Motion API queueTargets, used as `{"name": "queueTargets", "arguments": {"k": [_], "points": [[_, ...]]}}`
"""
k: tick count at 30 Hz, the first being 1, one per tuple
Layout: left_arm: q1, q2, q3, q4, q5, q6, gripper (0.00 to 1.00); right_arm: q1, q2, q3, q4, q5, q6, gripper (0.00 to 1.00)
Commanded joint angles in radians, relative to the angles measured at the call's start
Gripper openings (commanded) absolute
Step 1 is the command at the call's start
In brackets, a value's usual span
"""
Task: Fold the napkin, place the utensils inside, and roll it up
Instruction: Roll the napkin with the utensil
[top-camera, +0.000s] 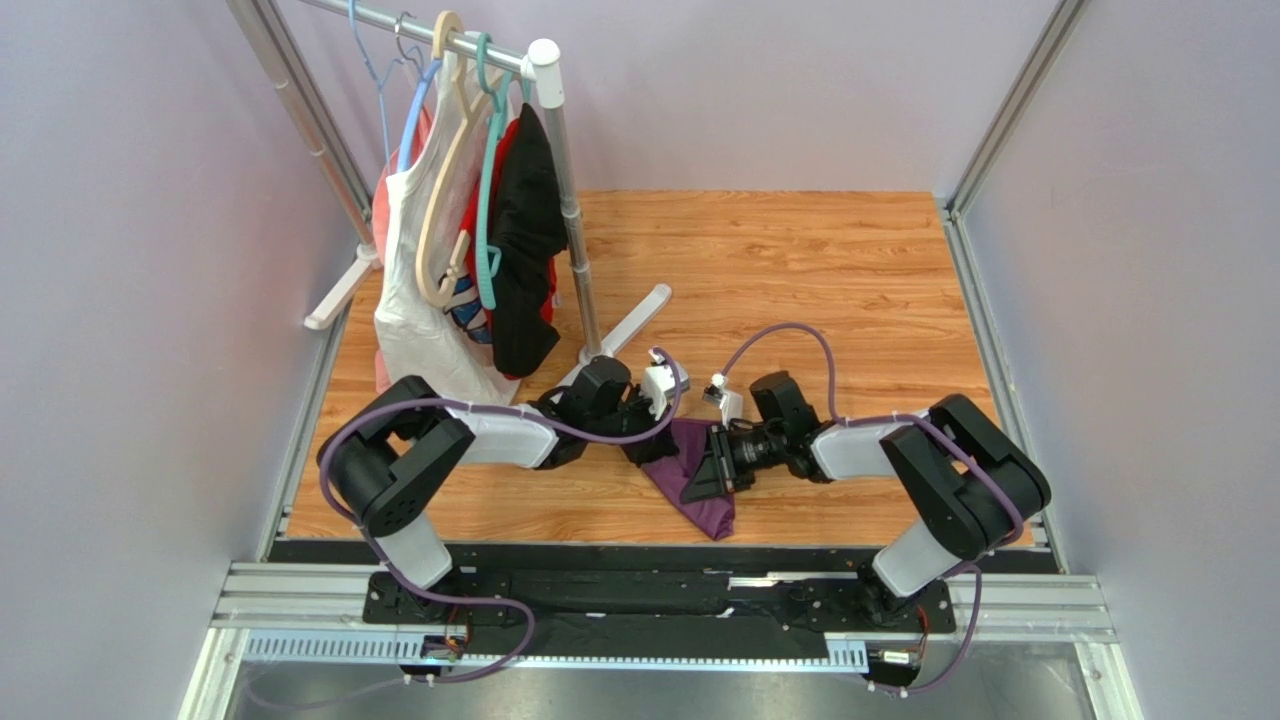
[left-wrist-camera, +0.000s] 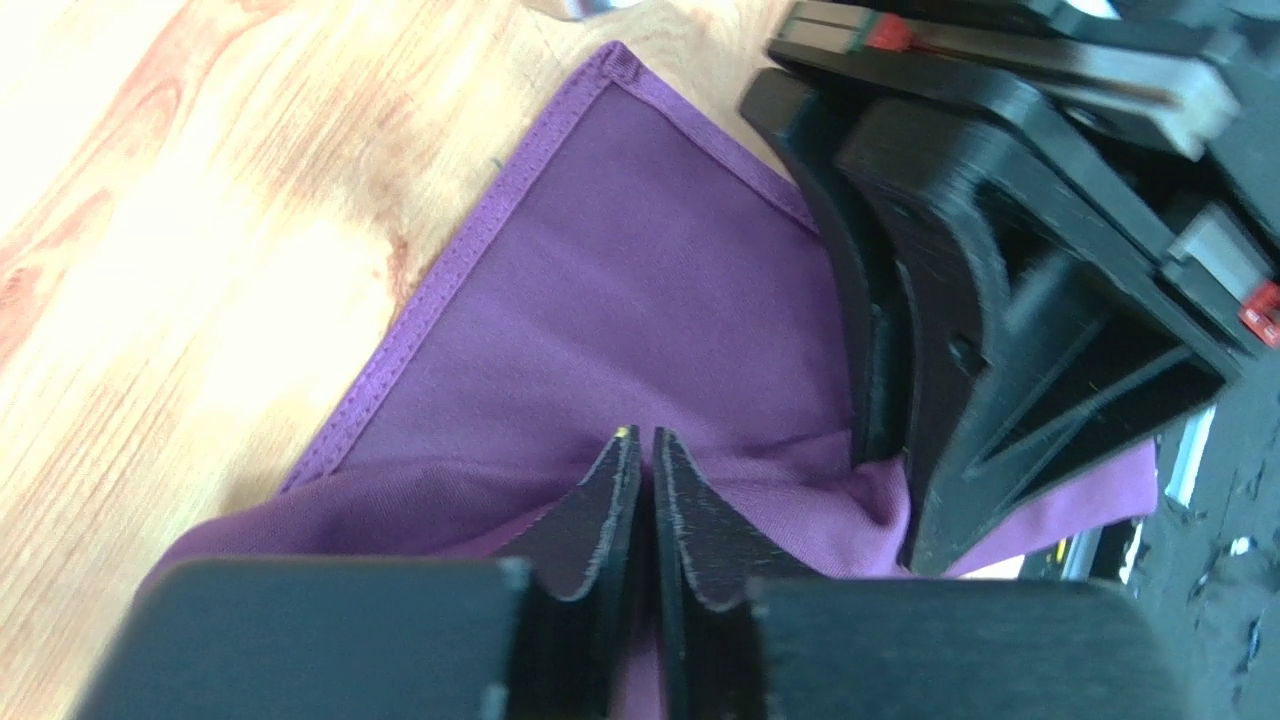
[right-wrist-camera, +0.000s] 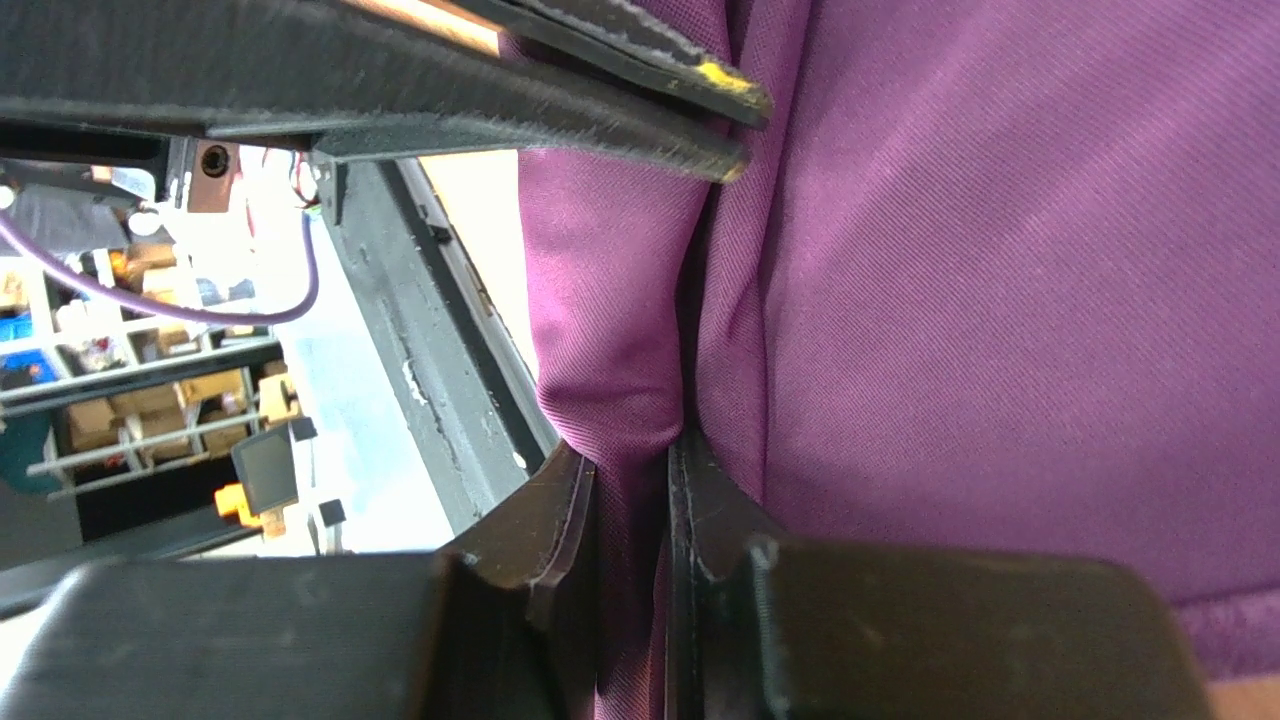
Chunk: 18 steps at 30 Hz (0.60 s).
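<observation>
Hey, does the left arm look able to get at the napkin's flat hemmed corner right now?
Likely yes, once freed: the left gripper pinches a fold of the napkin, but its corner lies bare just ahead.

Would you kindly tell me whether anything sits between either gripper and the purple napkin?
Nothing visible does. The left gripper is pinched on a fold of the napkin, and the right gripper clamps another fold close beside it.

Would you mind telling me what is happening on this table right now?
Both arms are working on the purple napkin, which lies rumpled on the wooden table. The left tool and the right tool each pinch a fold of it, close together. Nothing is rolled up yet.
</observation>
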<state>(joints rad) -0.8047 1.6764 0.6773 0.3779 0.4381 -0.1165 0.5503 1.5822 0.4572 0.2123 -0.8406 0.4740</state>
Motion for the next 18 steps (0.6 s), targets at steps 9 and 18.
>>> {"name": "queueTargets", "arguments": {"k": [9, 18], "points": [[-0.016, 0.075, -0.012, -0.074, -0.088, -0.049, 0.0, -0.013, -0.188, 0.015, -0.275, 0.187, -0.011, 0.41], [-0.03, 0.092, -0.016, -0.048, -0.11, -0.06, 0.0, -0.01, -0.39, 0.078, -0.484, 0.305, -0.064, 0.67]]}}
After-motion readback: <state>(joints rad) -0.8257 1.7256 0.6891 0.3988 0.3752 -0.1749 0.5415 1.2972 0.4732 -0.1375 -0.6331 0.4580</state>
